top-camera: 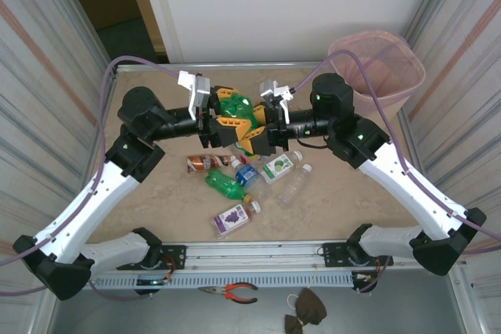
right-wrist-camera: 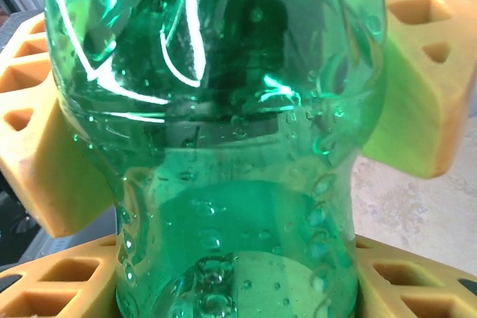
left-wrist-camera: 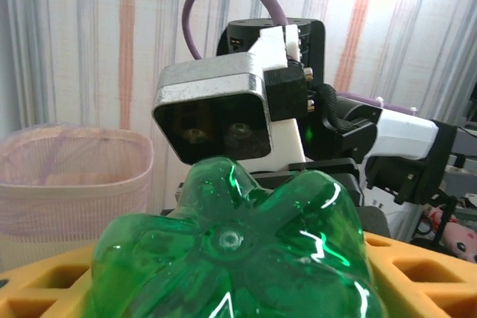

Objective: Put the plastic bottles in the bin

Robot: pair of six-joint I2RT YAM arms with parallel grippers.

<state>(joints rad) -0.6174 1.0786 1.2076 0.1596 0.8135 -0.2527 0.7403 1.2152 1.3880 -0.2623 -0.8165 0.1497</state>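
green bottle (top-camera: 233,105): translucent green plastic, held above the counter at the centre of the top view, between the two arms. its moulded, lobed base (left-wrist-camera: 231,258) faces the left wrist camera. in the right wrist view its wall (right-wrist-camera: 223,147) is beaded with droplets and narrows toward the bottom of the frame. no label or writing shows on it.
left tool (top-camera: 223,124): orange lattice-patterned fingers (left-wrist-camera: 30,288) sit on either side of the bottle's base. whether they press on it or stand just off it i cannot tell.
right tool (top-camera: 262,127): its orange fingers (right-wrist-camera: 45,288) lie against both sides of the bottle's narrower part, closed on it.
bin (top-camera: 391,91): pale pink plastic with a fine mesh upper band and a tapered shape, in the upper right of the top view, off the counter's far right corner. it also shows at the lower left of the left wrist view (left-wrist-camera: 67,176).
counter (top-camera: 352,201): beige, speckled and stone-like.
other bottles: a loose cluster lying on their sides just below the tools in the top view.
- brown bottle (top-camera: 205,163): copper-brown and cream label, text too small to read.
- second green bottle (top-camera: 223,185): unlabelled.
- blue-labelled bottle (top-camera: 246,174): touching the second green bottle.
- lime bottle (top-camera: 279,167): white-green label with a lime picture.
- clear bottle (top-camera: 293,185): white cap, bare.
- grape bottle (top-camera: 235,217): purple label with a grape picture, lowest of the group.
pliers (top-camera: 235,292): red handles, at the bottom centre of the top view, below the rail.
camera housing (left-wrist-camera: 212,109): silver metal box on the right arm's wrist, above the bottle in the left wrist view.
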